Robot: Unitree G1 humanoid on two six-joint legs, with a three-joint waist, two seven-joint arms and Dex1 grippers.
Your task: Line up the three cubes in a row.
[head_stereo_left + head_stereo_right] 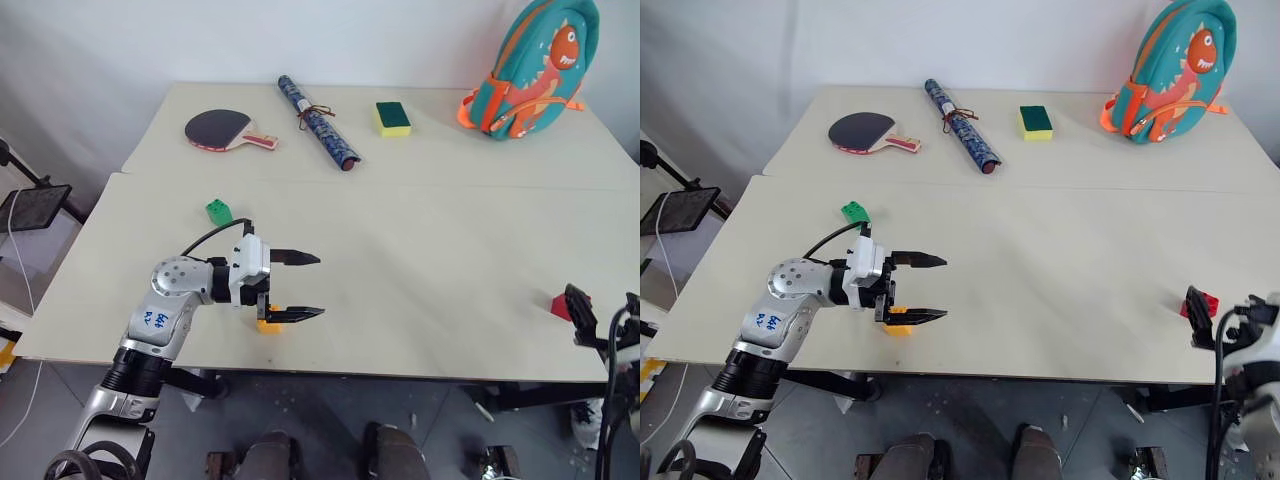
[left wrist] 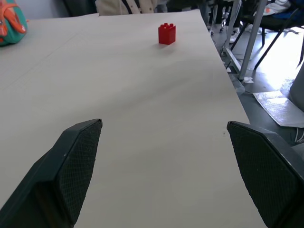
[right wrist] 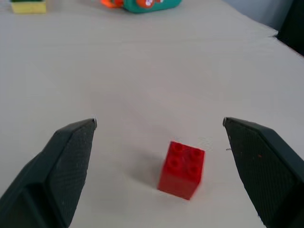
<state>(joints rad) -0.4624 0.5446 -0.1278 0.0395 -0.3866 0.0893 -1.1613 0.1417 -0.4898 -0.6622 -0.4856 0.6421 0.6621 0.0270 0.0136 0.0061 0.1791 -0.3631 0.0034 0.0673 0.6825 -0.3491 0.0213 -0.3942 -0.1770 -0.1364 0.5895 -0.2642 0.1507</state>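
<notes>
Starting at the near edge of your table (image 1: 420,330): your left gripper (image 1: 308,286) points across toward the right with its two fingers spread wide and nothing between them. The yellow-orange cube (image 1: 267,325) sits on the table just under the nearer finger, partly hidden by it; you cannot tell whether they touch. At the near right corner, your right gripper (image 3: 159,137) has its fingers wide apart too, holding nothing. The red cube (image 3: 182,169) stands upright on the table just ahead of them, in line with the gap, studs up. Further in on the left, the green cube (image 1: 218,210) lies well apart from the other two. On the far table: a table tennis paddle (image 1: 225,130), a rolled blue mat (image 1: 318,121), a yellow-and-green sponge (image 1: 393,117) and a dinosaur backpack (image 1: 532,66).
</notes>
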